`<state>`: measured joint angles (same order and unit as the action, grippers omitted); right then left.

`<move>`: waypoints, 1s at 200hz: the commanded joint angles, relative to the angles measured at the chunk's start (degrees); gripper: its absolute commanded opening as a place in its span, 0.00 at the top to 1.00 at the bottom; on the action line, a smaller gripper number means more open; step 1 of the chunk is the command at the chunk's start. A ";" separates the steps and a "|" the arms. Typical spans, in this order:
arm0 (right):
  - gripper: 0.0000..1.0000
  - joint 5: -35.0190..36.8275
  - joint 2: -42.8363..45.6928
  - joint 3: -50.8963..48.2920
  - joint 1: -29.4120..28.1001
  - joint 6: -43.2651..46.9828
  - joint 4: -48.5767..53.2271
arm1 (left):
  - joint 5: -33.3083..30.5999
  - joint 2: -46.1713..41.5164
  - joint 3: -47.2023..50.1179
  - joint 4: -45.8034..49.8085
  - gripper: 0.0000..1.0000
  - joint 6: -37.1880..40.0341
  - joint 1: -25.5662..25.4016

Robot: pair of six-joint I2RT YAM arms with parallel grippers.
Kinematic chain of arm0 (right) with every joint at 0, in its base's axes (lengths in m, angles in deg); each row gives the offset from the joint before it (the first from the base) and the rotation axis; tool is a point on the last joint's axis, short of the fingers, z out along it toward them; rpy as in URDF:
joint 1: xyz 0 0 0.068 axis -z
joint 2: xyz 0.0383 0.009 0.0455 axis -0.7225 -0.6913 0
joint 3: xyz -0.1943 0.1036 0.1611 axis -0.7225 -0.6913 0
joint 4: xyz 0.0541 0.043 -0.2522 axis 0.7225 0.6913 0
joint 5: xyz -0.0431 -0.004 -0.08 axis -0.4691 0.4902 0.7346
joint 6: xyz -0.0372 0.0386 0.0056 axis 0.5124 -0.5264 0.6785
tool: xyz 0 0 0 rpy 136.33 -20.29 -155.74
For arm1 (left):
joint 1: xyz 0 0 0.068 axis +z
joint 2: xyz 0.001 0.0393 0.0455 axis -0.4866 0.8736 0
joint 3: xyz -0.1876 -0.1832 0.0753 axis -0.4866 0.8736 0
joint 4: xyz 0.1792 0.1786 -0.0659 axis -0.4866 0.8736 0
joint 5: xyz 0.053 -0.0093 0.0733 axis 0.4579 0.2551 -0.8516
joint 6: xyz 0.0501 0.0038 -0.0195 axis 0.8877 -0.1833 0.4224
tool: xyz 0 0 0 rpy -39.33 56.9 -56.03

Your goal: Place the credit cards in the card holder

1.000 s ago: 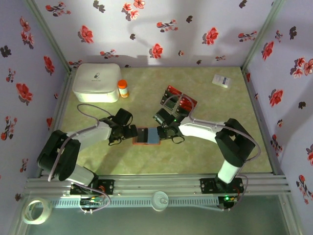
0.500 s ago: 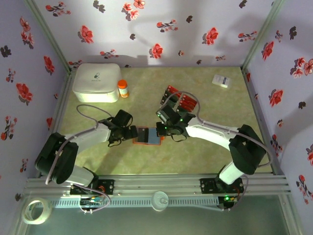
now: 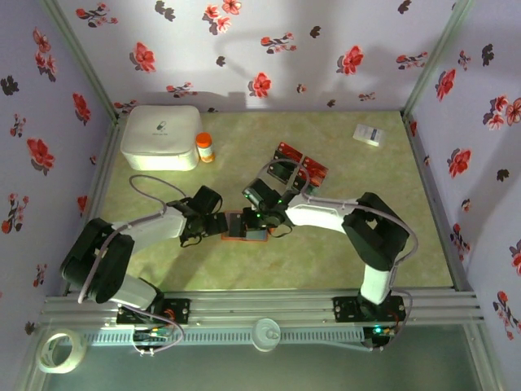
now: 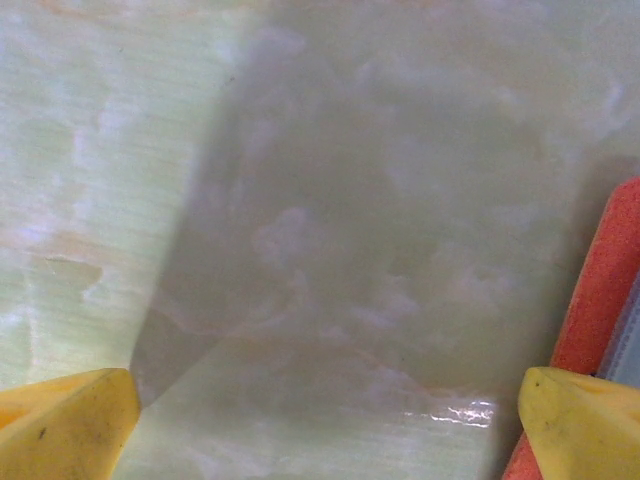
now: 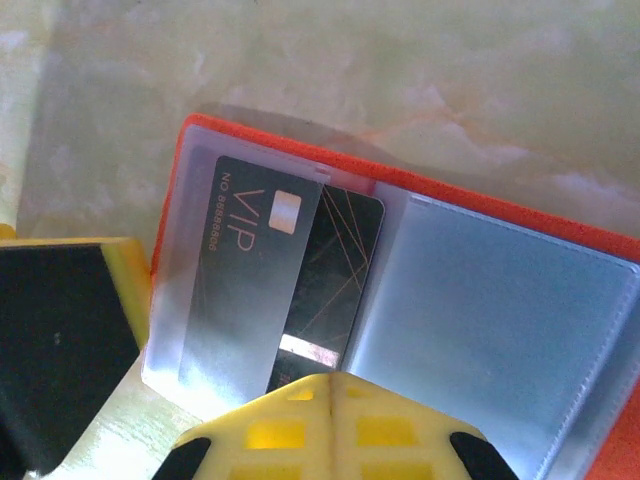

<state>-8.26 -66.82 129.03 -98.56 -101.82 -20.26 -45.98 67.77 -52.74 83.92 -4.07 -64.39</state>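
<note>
The card holder (image 3: 241, 231) lies open on the table, orange-rimmed (image 5: 260, 140) with bluish clear pockets. A black VIP credit card (image 5: 300, 270) sits partly inside its left pocket, one end sticking out. My right gripper (image 5: 333, 385) is shut, its joined yellow tips resting at the card's near edge; from above it (image 3: 259, 218) covers the holder's right half. My left gripper (image 3: 218, 221) stands wide open at the holder's left edge (image 4: 600, 300), and bare table lies between its fingertips (image 4: 60, 420). More red and black credit cards (image 3: 299, 165) lie behind the right arm.
A white box (image 3: 161, 137) and a small orange bottle (image 3: 204, 147) stand at the back left. A white slip (image 3: 370, 134) lies at the back right. Flowered walls close in three sides, and a tape roll (image 3: 61, 350) rests beyond the front rail.
My right gripper has shut and moved left over the open holder, now covering its right half. The left arm has barely moved.
</note>
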 commanded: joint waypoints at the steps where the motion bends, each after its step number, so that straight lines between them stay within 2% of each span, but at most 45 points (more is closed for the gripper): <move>1: 1.00 -0.71 -1.64 2.02 -0.20 -1.06 -1.08 | 0.36 2.55 1.02 -0.87 0.00 -0.13 -0.15; 138: 1.00 -4.20 -9.62 6.44 -0.64 -2.62 -1.59 | 0.53 4.06 2.03 -2.56 0.00 -1.00 -1.56; 173: 1.00 -5.98 -8.38 6.36 -0.74 -2.91 -2.00 | 0.45 3.75 2.07 -2.51 0.00 -1.09 -1.63; 200: 1.00 -4.03 -4.62 5.25 -0.40 -2.31 -0.68 | 0.43 3.31 1.88 -2.36 0.00 -1.00 -1.68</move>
<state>-12.17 -74.58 134.56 -98.71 -103.79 -21.83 -48.34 68.73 -52.83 83.78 -4.11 -65.78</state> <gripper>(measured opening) 0.058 0.996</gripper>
